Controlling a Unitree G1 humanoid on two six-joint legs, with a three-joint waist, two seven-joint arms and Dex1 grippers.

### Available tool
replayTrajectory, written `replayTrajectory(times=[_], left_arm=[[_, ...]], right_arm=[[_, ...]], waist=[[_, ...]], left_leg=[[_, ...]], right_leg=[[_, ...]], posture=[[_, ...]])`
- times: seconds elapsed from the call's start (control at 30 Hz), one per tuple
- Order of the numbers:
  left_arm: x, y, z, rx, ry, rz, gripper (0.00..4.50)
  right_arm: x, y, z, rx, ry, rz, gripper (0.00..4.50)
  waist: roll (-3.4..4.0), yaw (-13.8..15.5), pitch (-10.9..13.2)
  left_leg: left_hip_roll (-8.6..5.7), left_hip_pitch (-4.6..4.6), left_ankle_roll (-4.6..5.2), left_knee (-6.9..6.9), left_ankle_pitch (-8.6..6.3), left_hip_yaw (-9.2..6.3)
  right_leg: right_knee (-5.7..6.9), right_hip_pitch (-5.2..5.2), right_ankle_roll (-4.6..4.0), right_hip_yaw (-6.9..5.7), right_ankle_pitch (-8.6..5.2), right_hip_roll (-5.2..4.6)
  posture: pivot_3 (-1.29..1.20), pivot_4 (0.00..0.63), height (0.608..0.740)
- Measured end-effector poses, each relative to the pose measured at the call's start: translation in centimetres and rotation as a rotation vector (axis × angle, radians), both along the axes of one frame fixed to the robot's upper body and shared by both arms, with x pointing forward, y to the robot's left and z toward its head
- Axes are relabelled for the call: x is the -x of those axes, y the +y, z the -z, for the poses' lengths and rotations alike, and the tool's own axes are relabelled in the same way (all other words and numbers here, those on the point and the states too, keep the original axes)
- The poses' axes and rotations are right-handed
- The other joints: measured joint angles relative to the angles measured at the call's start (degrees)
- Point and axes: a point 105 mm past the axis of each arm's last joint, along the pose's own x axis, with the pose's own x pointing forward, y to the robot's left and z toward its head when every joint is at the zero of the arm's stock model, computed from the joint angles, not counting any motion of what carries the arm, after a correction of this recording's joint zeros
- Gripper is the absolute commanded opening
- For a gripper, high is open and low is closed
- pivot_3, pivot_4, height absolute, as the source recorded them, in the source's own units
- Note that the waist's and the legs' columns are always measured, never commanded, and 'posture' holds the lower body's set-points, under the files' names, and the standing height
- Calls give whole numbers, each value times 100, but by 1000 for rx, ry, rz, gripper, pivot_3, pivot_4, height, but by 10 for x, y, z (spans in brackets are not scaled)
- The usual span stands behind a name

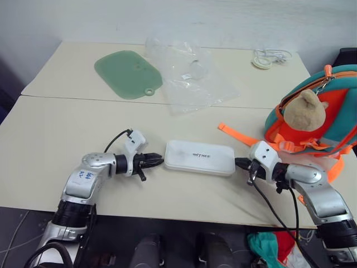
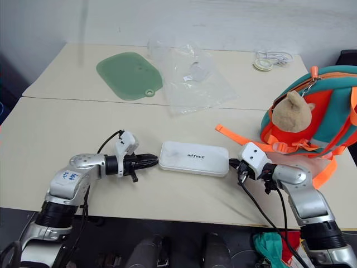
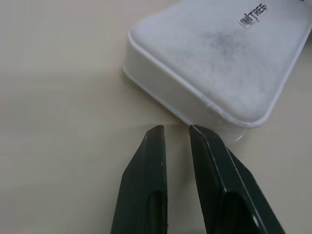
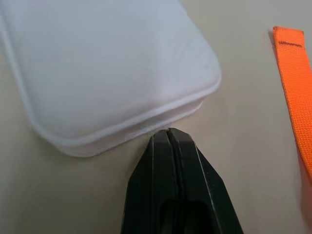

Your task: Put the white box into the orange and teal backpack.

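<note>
On the near table the white box (image 1: 199, 157) lies flat between both grippers. Left gripper (image 1: 158, 162), fingers a narrow gap apart and empty, points at one short end; right gripper (image 4: 168, 130), fingers pressed together, tips at the opposite end. Orange and teal backpack (image 1: 329, 109) stands at the table's right edge, well apart.

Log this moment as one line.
white box: flat on table | left gripper: slightly open, empty | right gripper: shut | backpack: untouched

Two beige tables (image 1: 67, 167) butted w/ seam, pale wall (image 1: 167, 19) behind, dark floor below.
</note>
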Motion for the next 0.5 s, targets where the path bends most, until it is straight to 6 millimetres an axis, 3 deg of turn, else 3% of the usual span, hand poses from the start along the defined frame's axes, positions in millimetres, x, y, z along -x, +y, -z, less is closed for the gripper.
replayTrajectory(times=[0.03, 0.13, 0.3, 0.43, 0.5], left_arm=[[3, 9, -1, -11, 6, -20, 836], [11, 32, -4, -22, 33, -81, 1460], [14, 50, -21, 130, 137, -159, 2990], [4, 53, -34, 292, 411, -210, 4310], [-1, 53, -28, 326, 580, -248, 4458]], right_arm=[[1, -5, 0, 22, -3, -7, 0], [2, -20, 0, 76, -14, -9, 0], [3, -38, 0, 81, -17, 12, 0], [4, -38, 0, 66, -7, -27, 0], [4, -37, -1, 67, -4, -47, 0]], waist=[[0, -14, 0], [0, -13, 0], [0, 9, 0], [0, 4, 0], [0, -20, 0]], left_leg=[[0, 0, 0, -1, 0, 0], [0, 0, -1, -1, 0, -7], [-3, 0, -2, 2, -1, -17], [-4, 2, -7, 2, 3, -20], [-5, 3, -8, -2, 4, -13]], right_leg=[[-1, 0, 0, 1, 0, -1], [-8, 6, -1, 3, 0, -7], [-23, 10, -1, 0, 0, -11], [1, 9, 0, -6, -1, 3], [6, 6, 0, -9, -1, 10]], posture=[[0, 150, 740], [0, 150, 740], [0, 150, 740], [0, 150, 740], [0, 150, 740]])
